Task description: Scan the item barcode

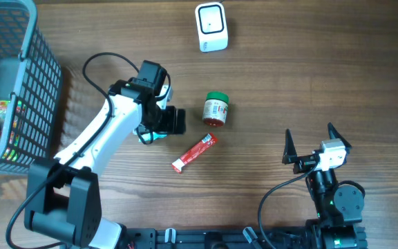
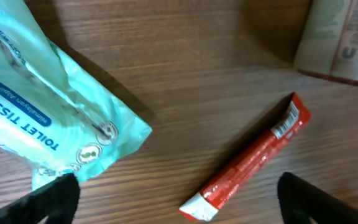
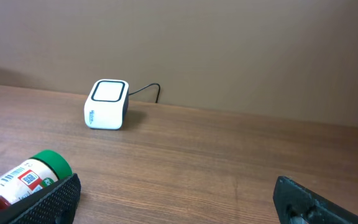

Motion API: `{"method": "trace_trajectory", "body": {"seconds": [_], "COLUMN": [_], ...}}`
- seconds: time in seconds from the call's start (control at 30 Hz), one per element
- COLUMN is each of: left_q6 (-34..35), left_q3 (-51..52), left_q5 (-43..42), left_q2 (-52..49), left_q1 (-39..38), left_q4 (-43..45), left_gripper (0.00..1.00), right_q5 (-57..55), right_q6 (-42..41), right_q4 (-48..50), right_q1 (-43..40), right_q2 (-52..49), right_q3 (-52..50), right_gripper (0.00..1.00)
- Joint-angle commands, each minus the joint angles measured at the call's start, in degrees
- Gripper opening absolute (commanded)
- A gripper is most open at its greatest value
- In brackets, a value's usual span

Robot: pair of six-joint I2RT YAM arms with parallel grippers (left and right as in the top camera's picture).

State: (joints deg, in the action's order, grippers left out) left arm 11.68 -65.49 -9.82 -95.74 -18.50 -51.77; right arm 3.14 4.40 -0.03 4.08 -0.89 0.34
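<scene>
Progress on the scan?

None that shows; no item is held, and none sits by the scanner (image 1: 211,26), which stands well apart at the far edge of the table (image 1: 337,62). The left gripper (image 1: 171,122) hangs with fingers spread wide over a tissue pack (image 2: 48,106) and a red sachet (image 1: 194,152); the right gripper (image 1: 311,138) is spread too, empty, near the front edge.

Which item is meant?

I cannot tell; the sachet lies flat between the left fingers' reach with a barcode patch near one end; the green-lidded jar (image 1: 216,109) lies on its side just beyond. Picking, carrying and presenting the code all look left to do.

Room to move?

Open wood between jar and scanner; the basket (image 1: 43,83) crowds the left side; the jar could roll if nudged.
</scene>
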Motion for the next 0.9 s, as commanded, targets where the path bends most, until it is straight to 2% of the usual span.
{"method": "trace_trajectory", "body": {"seconds": [0.0, 0.07, 0.3, 0.43, 0.5, 0.53, 0.57, 0.67, 0.7, 0.73, 0.8, 0.87], "left_q6": [2.0, 4.1, 4.2, 9.3, 11.3, 11.7, 11.8, 11.8, 12.0, 12.7, 14.5, 14.7], "left_q3": [0.0, -0.9, -0.9, 1.6, 4.3, 5.5, 7.4, 10.6, 11.0, 11.4, 11.6, 11.6], "left_q5": [4.0, 3.9, 3.2, 3.1, 1.0, -0.5, -3.8, -9.6, -9.9, -9.6, -9.0, -9.0], "left_q2": [-0.6, -0.6, -0.7, -0.7, -0.7, -0.7, -0.7, -0.7, -0.7, -0.7, -0.7, -0.7], "left_q1": [2.0, 4.7, 12.5, 15.6, 16.8, 17.2, 17.7, 18.8, 19.0, 19.1, 19.2, 19.2], "left_q4": [2.3, 3.1, 5.4, 6.6, 9.9, 11.8, 15.1, 20.8, 21.7, 22.4, 22.9, 22.9], "left_gripper": [1.00, 1.00, 1.00, 0.91, 0.91, 0.98, 1.00, 1.00, 0.77, 0.58, 0.46, 0.49], "right_q5": [-0.7, -0.7, -0.7, -0.7, -0.7, -0.7, -0.7, -0.7, -0.7, -0.7, -0.7, -0.7], "right_q6": [0.1, 0.1, 0.1, 0.1, 0.1, 0.1, 0.1, 0.1, 0.1, 0.1, 0.1, 0.1], "right_q4": [0.2, 0.2, 0.2, 0.2, 0.2, 0.2, 0.2, 0.2, 0.2, 0.2, 0.2, 0.2], "right_q1": [-0.2, -0.2, -0.2, -0.2, -0.2, -0.2, -0.2, -0.2, -0.2, -0.2, -0.2, -0.2], "right_q2": [0.2, 0.2, 0.2, 0.2, 0.2, 0.2, 0.2, 0.2, 0.2, 0.2, 0.2, 0.2], "right_q3": [0.0, 0.0, 0.0, 0.0, 0.0, 0.0, 0.0, 0.0, 0.0, 0.0, 0.0, 0.0], "right_gripper": [1.00, 1.00, 1.00, 1.00, 1.00, 1.00, 1.00, 1.00, 1.00, 1.00, 1.00, 1.00]}}
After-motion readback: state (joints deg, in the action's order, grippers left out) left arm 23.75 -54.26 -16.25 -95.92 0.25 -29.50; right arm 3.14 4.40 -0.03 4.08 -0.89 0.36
